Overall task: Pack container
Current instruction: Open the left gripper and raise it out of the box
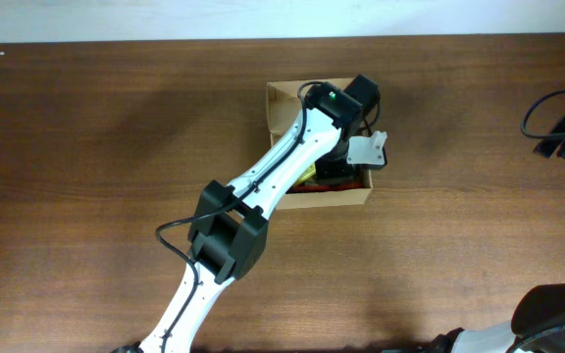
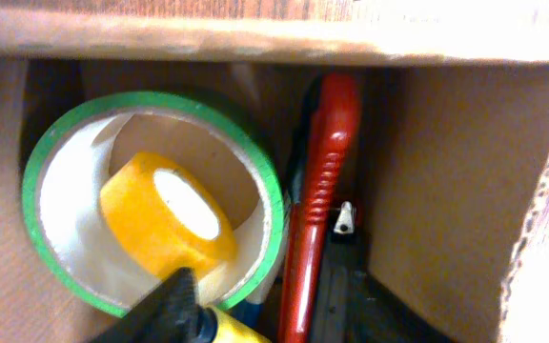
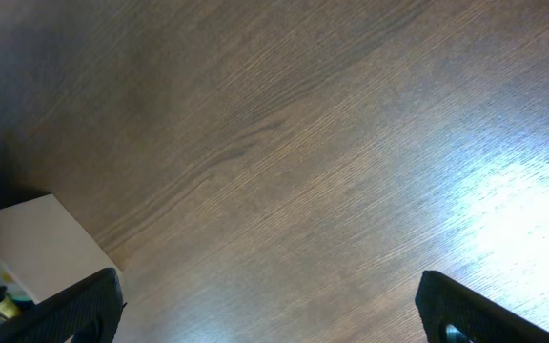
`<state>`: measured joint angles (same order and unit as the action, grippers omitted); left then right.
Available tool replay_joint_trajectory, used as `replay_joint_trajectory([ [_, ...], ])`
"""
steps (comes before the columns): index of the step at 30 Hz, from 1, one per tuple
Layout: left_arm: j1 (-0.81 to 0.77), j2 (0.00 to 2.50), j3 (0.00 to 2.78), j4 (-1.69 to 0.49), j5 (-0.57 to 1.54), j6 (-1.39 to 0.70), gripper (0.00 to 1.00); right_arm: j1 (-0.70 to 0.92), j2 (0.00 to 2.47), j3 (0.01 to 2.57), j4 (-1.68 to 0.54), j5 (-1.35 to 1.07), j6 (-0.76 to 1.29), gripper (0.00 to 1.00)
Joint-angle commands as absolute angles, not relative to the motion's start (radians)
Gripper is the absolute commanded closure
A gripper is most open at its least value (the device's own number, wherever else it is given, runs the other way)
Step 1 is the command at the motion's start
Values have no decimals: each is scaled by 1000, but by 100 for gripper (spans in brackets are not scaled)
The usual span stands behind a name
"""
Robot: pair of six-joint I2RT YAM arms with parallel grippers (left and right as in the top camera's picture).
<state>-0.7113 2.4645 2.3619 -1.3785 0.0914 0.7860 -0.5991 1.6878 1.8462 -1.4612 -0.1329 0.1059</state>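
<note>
The container (image 1: 284, 99) is an open tan cardboard box at the table's middle back. My left gripper (image 1: 346, 147) reaches down into it. In the left wrist view the box wall (image 2: 446, 171) surrounds a green-edged tape roll (image 2: 55, 152) with a yellow tape roll (image 2: 151, 224) lying inside it. A red-handled tool (image 2: 324, 191) lies beside them. One black finger (image 2: 174, 305) touches a yellow object (image 2: 232, 331) at the bottom edge. The other finger is not clear. My right gripper (image 3: 270, 310) is open and empty over bare wood.
The cardboard box (image 3: 31, 248) with coloured items inside it sits at the lower left of the right wrist view. Black cables (image 1: 557, 132) lie at the table's right edge. The right arm (image 1: 557, 314) is at the front right.
</note>
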Motion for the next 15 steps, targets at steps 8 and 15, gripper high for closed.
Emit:
replay_joint_trajectory([
  [8, -653, 2362, 2370, -1344, 10, 712, 44, -601, 1692, 1842, -1459, -139, 113, 1],
  [15, -588, 2159, 2370, -1219, -58, 586, 50, -601, 1692, 1842, -1447, -139, 109, 1],
])
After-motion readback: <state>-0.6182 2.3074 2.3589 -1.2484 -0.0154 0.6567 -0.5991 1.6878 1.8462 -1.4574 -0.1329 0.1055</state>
